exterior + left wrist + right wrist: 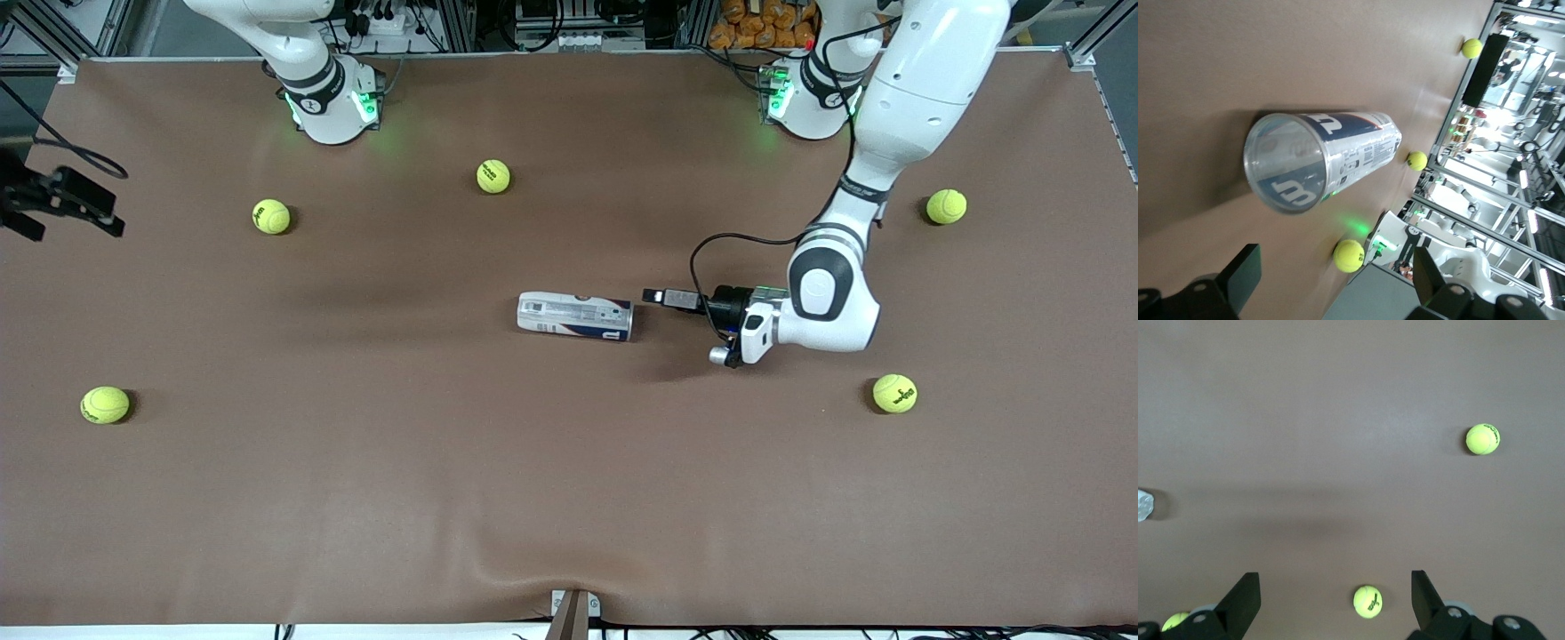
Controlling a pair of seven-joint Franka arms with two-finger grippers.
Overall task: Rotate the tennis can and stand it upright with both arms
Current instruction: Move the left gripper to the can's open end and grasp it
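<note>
The tennis can (575, 316) lies on its side in the middle of the brown table, its label white, navy and red. In the left wrist view the tennis can (1325, 157) shows end-on, its clear round end facing the camera. My left gripper (656, 296) hovers low just off the end of the can that points to the left arm's end of the table. It is level with the can and apart from it. The left gripper (1336, 250) is open and empty. My right gripper (1336, 577) is open and empty, high over the table, with only a sliver of the can (1142, 504) in its view.
Several yellow-green tennis balls lie scattered: one (894, 393) close to the left arm's wrist, another (946, 206) farther from the camera, others (493, 176) (271, 216) (105, 404) toward the right arm's end. My black right gripper with a cable juts in at that end.
</note>
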